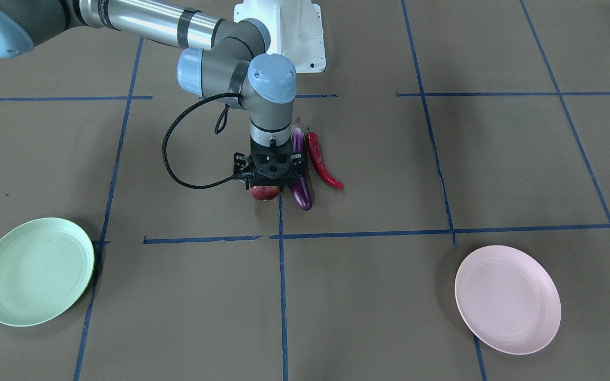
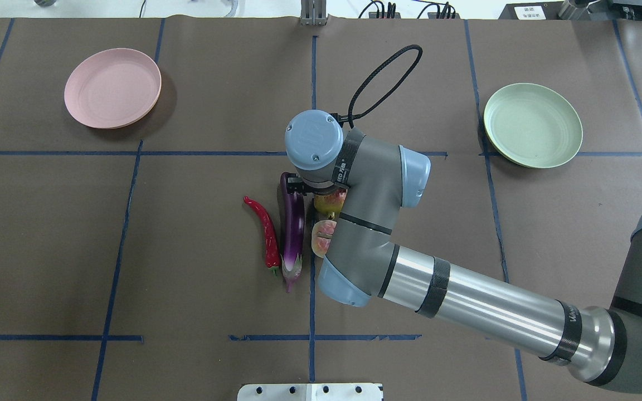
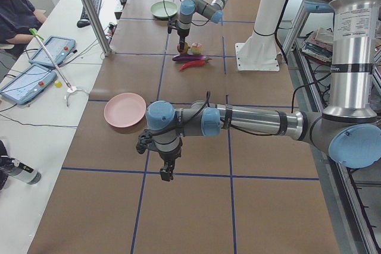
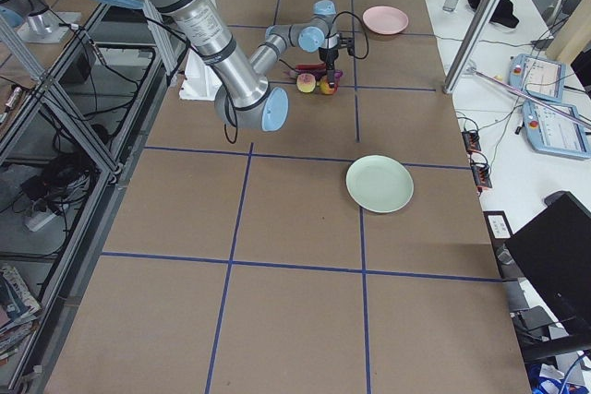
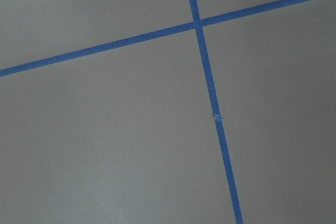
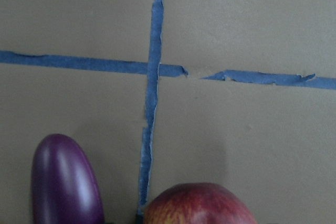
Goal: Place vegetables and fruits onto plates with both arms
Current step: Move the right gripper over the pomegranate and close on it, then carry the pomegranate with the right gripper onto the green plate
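At the middle of the counter (image 1: 379, 296), pointing straight down: right gripper (image 1: 266, 182); sits right on top of the pomegranate (image 1: 265, 193) and hides its upper part in the front view; the fingers stand wide apart and do not pinch the fruit. Under it, resting on the counter, the pomegranate; lies just beside the rounded end of the eggplant (image 1: 301, 180); shows in the right wrist view as a red, yellow-streaked dome at the bottom edge, purple tip to its left, tape cross (image 6: 152, 69) beyond. Flat along the tape line, the eggplant, stem cap toward the robot's base; close alongside, on the side away from the fruit, the chili pepper (image 1: 323, 161). On the robot's side of the pomegranate and beside the eggplant, the peach (image 2: 322, 236); half hidden under the right arm (image 2: 466, 301) in the overhead view. Well apart from the pile, toward the operators' edge: green plate (image 1: 35, 272) on the right arm's side, pink plate (image 1: 506, 299) on the other. Near the pink plate and well away from the produce, above the counter: left gripper (image 3: 166, 168); seen only from the side, so cannot tell how its fingers stand; left wrist view: counter and crossed blue tape.
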